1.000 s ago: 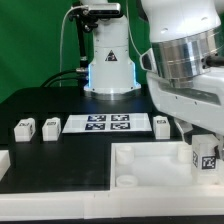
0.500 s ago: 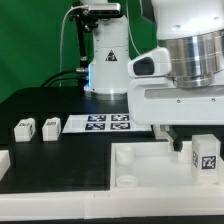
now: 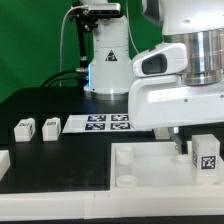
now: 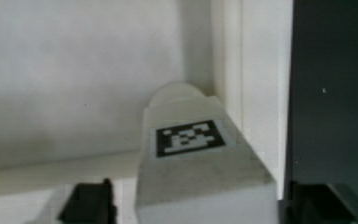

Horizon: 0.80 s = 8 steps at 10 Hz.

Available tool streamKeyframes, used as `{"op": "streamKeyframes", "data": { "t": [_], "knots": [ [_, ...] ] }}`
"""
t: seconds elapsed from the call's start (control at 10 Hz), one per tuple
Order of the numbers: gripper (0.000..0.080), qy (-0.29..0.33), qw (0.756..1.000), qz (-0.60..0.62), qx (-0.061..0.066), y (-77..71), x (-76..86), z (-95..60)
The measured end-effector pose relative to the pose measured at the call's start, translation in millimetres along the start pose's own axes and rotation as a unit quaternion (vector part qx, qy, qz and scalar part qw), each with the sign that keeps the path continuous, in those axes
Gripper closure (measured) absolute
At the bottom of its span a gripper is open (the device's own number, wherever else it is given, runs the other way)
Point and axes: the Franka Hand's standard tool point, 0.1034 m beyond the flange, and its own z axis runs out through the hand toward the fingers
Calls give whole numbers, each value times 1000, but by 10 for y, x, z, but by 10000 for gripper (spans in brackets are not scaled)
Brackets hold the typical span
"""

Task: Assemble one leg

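Observation:
A white leg [image 3: 207, 160] with a black-and-white tag stands upright at the right near corner of the large white tray-like part [image 3: 150, 168]. My gripper [image 3: 197, 149] comes down on it from above. In the wrist view the leg [image 4: 194, 140] runs between my two dark fingers [image 4: 91, 202], and the gripper [image 4: 197, 208] is closing on it. The tray's white surface [image 4: 69, 80] lies beneath it. Whether the leg's lower end sits in a corner socket is hidden.
Two loose legs [image 3: 24, 128] [image 3: 49, 126] lie on the black table at the exterior view's left. The marker board [image 3: 108, 123] lies behind the tray. The arm's base [image 3: 108, 60] stands at the back. A white block [image 3: 4, 160] sits at the left edge.
My wrist has turned about the leg, so the hand's wide face now fronts the camera and hides the leg by the marker board's right end. The leg stays in place.

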Motion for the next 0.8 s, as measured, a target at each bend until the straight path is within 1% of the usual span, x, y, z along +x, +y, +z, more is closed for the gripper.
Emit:
{"op": "streamKeyframes", "data": {
  "t": [0.1, 0.2, 0.3, 0.4, 0.5, 0.6, 0.7, 0.8],
  "knots": [
    [414, 0, 999, 49, 0, 10, -2, 0],
    [505, 0, 994, 108, -1, 16, 0, 0],
    [505, 0, 988, 157, -1, 18, 1, -1],
    [505, -5, 969, 248, -5, 13, -10, -5],
    [505, -11, 941, 339, -11, -2, -12, -7],
    [505, -14, 904, 426, -6, 8, -2, 5],
    [505, -20, 866, 500, 2, 17, 4, 3],
    [505, -28, 821, 571, 9, -6, -2, 5]
  ]
}}
